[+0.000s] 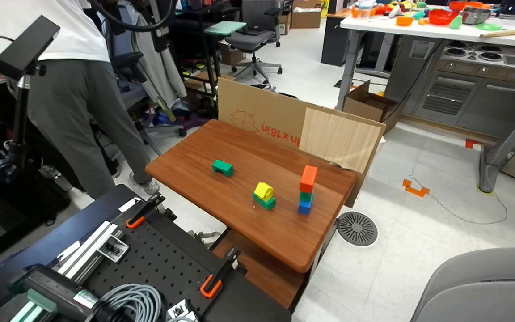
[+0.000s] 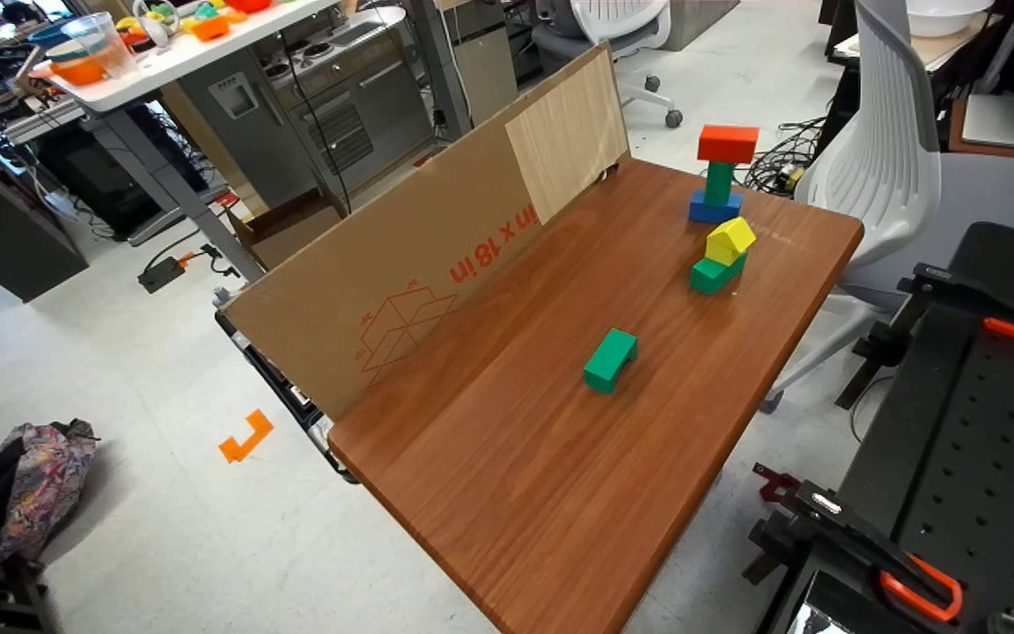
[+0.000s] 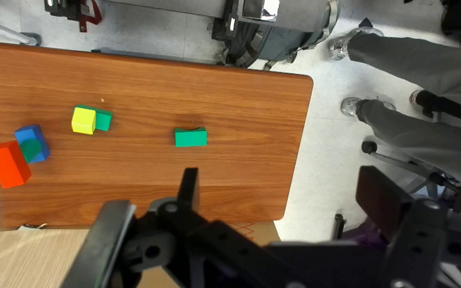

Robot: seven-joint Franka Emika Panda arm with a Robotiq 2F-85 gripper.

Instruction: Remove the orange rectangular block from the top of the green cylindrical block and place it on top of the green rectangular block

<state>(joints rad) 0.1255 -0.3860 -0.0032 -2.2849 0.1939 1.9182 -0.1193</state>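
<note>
Wrist view: pincer (image 3: 282, 186) gaping wide. Orange rectangular block (image 3: 9, 165) is resting on green cylindrical block (image 3: 30, 150), both standing well left of the pincer; notched green rectangular block (image 3: 191, 139) is lying nearer it.

Broad bare lane across surface (image 3: 142, 160) between lone green block (image 3: 190, 138) and yellow block (image 3: 83, 121), passage right there! Lone green block: free on every side, top bare. Tighter beside blue block (image 2: 711, 210): yellow block near, orange block (image 2: 727, 143) up high, ends overhanging green cylinder (image 2: 719, 183), air beneath. Cardboard panel (image 2: 410, 255) walls off one long edge.
</note>
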